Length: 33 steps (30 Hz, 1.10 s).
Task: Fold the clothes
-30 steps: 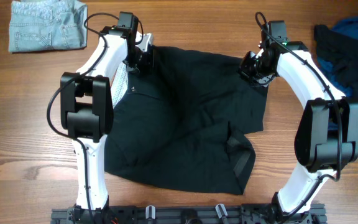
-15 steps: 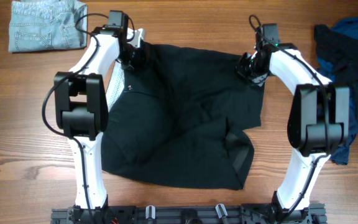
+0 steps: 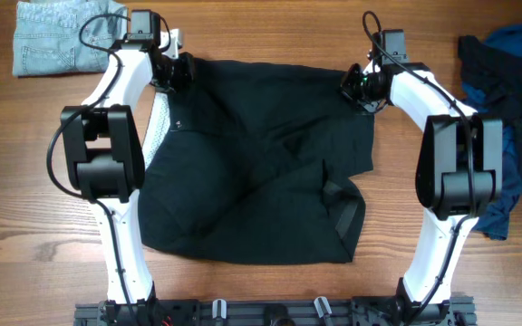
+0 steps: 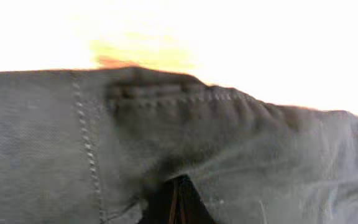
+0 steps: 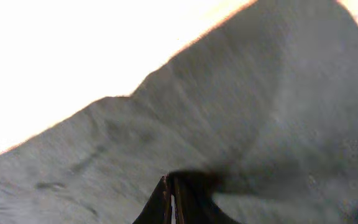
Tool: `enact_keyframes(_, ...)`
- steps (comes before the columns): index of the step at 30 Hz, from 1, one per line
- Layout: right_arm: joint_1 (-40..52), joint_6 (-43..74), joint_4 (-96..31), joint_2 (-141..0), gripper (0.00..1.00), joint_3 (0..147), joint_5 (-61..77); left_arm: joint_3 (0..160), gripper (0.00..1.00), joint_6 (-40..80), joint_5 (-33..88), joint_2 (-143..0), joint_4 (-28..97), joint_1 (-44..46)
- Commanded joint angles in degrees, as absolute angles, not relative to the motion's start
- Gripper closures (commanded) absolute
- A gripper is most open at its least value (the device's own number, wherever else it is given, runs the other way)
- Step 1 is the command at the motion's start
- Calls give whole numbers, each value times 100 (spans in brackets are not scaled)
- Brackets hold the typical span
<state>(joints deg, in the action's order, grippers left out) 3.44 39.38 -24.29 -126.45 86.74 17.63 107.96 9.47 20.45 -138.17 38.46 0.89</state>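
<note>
The right tool [image 5: 171, 199] is at the bottom. Its two tips are pressed tight together on a fold of the black shorts [image 5: 247, 118]. The dark cloth fills most of the view. The top left is bright white.

We are seeing the large black fabric shorts [image 4: 241, 174] only as a grey blur just beyond the left gripper [image 4: 178, 205] and the right gripper [image 5: 171, 202], whose pinched tips the bottom edges are cutting off. Farther beyond the fingers, everything is washing out to white. Overhead, we are losing both pairs of fingertips against the dark cloth.
</note>
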Motion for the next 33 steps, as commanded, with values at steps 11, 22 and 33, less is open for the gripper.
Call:
enact_keyframes(11, 368, 4108, -2095, -12805, 95, 9856, 2418, 10680, 96, 2456, 137, -14274, 3531, -832)
enact_keyframes(22, 368, 2370, -4027, -12798, 96, 10580, 2401, 10683, 54, 2093, 1153, -14252, 3511, -1094)
enact_keyframes(33, 379, -110, -7557, -12414, 22, 12162, 2648, 10890, 22, 1691, 1225, -13555, 3573, -799)
